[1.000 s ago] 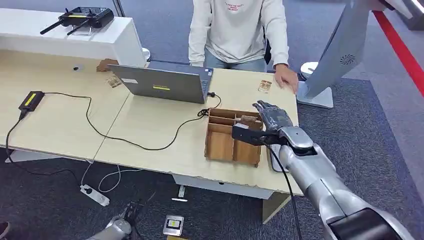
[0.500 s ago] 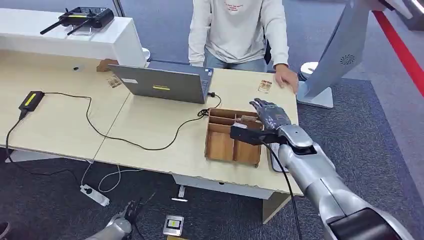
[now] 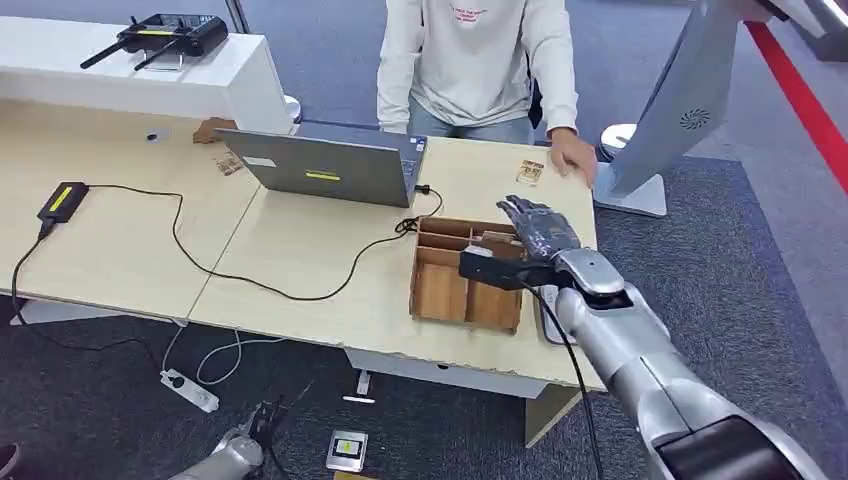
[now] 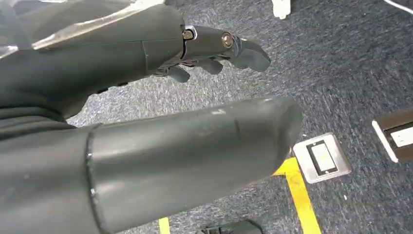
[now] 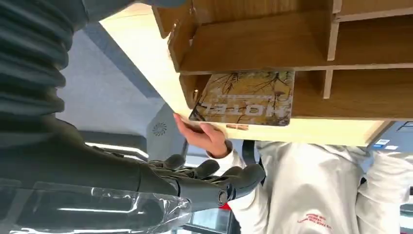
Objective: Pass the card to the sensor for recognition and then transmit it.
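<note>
Clearly early stage: card [image 5: 246, 97] sits in wooden box [image 3: 440, 290] on bench [image 3: 300, 250], not yet grasped. Right hand [image 3: 540, 228] hovers over box, fingers apart, empty. Left hand [image 4: 214, 46] hangs low, fingers loosely spread, empty. Pick, scan, handover remain.

The right arm [image 3: 640, 360] is silver, with a black cable along it and a black box at 9 o'clock of the wrist. The right hand [image 3: 540, 228] has dark fingers; the left hand [image 4: 146, 97] shows a thick grey thumb, screws, and clear film.

"HOTEL" on the card [image 5: 246, 97]
</note>
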You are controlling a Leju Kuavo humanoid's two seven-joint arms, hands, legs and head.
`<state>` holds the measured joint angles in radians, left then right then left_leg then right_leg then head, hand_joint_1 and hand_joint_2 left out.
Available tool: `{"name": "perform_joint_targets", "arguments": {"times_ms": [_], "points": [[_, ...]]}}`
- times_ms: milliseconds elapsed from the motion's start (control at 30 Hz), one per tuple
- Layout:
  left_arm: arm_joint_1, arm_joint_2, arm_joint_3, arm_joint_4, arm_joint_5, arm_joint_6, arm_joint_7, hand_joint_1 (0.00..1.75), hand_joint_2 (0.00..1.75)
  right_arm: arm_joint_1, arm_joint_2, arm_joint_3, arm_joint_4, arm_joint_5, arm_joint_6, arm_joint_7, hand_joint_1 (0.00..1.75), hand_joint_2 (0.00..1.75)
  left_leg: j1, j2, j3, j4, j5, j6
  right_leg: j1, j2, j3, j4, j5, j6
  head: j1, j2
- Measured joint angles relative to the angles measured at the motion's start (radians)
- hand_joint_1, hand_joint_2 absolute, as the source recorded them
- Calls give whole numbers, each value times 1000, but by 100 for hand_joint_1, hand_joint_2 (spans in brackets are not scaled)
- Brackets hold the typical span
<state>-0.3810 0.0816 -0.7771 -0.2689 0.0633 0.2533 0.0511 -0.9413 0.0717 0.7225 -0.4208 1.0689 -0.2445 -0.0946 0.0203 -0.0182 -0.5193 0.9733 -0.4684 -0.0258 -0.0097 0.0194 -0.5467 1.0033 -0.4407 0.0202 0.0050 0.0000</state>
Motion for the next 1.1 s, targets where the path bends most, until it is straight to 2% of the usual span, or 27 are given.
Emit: {"name": "perform_joint_targets", "arguments": {"times_ms": [67,100,333,700,1100], "points": [[0,0,0,0,6,0,4,0,0,0,3,0,0,1,9,0,166,175,0,0,0,0,0,0,0,0,0,0,0,0,0,0],[0,0,1,0,7,0,6,0,0,0,5,0,0,1,13,-1,175,175,0,0,0,0,0,0,0,0,0,0,0,0,0,0],[0,0,11,0,18,-7,11,0,0,-2,16,0,0,-1,48,-3,175,175,0,0,0,0,0,0,0,0,0,0,0,0,0,0],[4,0,27,0,27,-12,22,0,0,-8,24,0,1,-11,60,-3,175,175,0,0,0,0,0,0,0,0,0,0,0,0,0,0],[16,0,64,0,52,-21,22,0,0,-16,63,0,0,-55,5,-51,175,175,0,0,0,0,0,0,0,0,0,0,0,0,0,0]]}}
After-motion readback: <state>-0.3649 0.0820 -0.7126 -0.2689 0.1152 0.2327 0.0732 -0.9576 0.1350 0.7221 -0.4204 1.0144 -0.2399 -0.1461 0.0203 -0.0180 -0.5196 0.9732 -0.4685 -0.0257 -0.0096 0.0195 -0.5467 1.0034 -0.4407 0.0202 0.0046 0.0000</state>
